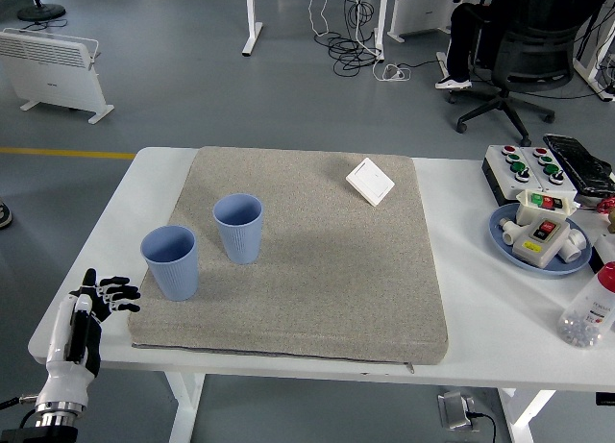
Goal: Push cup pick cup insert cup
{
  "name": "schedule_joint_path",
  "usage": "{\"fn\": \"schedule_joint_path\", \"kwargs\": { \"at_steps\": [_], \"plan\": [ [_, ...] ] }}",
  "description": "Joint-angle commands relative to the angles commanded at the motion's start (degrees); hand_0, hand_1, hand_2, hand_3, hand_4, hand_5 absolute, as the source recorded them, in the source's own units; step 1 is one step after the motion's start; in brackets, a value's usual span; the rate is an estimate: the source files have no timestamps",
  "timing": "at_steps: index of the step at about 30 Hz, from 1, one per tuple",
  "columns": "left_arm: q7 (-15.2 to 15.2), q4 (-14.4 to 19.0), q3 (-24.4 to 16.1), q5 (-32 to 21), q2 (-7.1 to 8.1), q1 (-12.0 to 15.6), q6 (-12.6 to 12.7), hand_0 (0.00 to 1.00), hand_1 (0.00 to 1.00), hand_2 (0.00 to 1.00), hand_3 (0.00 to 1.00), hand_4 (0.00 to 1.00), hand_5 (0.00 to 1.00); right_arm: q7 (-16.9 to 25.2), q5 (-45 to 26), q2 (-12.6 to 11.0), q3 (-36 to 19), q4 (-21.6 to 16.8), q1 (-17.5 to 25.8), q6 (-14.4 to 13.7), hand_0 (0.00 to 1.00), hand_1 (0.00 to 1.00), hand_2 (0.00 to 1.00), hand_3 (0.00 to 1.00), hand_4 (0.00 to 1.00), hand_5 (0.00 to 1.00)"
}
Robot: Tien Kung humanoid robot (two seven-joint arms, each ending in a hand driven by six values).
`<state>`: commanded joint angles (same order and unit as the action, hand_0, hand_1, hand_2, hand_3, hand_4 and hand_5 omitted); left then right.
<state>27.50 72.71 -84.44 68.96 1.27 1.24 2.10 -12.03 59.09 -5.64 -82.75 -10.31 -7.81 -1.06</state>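
Two blue ribbed cups stand upright on a grey mat [317,270]. One cup [171,261] is near the mat's left edge. The other cup [238,228] stands a little farther back and to its right, apart from it. My left hand [104,297] is at the table's left front corner, left of the mat and the near cup, with its fingers spread and holding nothing. My right hand is out of view.
A white square switch plate [371,182] lies at the mat's far right. A blue plate [509,241] with switch boxes, a button box [527,166] and a clear bottle [589,313] stand on the table's right side. A person sits in a chair [514,54] far back.
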Motion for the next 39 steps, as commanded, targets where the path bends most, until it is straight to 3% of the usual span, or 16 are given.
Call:
{"fn": "schedule_joint_path", "kwargs": {
  "at_steps": [7,15,39],
  "plan": [
    [-0.4,-2.7,1.2,6.9,-0.4,-2.8,-0.8,0.476,0.472,0.462,0.46,0.585,0.998,0.0,0.1,0.2,0.0,0.0,0.1,0.0,0.768,0.683,0.741,0.577,0.12,0.475],
    [-2.4,-5.8,1.4,10.5,-0.87,-5.7,-2.4,0.53,0.487,0.47,0.463,0.572,0.998,0.0,-0.4,0.2,0.2,0.0,-0.1,0.0,0.767,0.683,0.737,0.577,0.12,0.477],
    [-3.8,-10.9,-0.1,16.1,-1.27,-7.2,-3.3,0.586,0.499,0.477,0.472,0.576,0.998,0.1,-0.7,0.5,0.2,0.0,1.8,-0.1,0.766,0.677,0.724,0.574,0.118,0.479]
  ]
}}
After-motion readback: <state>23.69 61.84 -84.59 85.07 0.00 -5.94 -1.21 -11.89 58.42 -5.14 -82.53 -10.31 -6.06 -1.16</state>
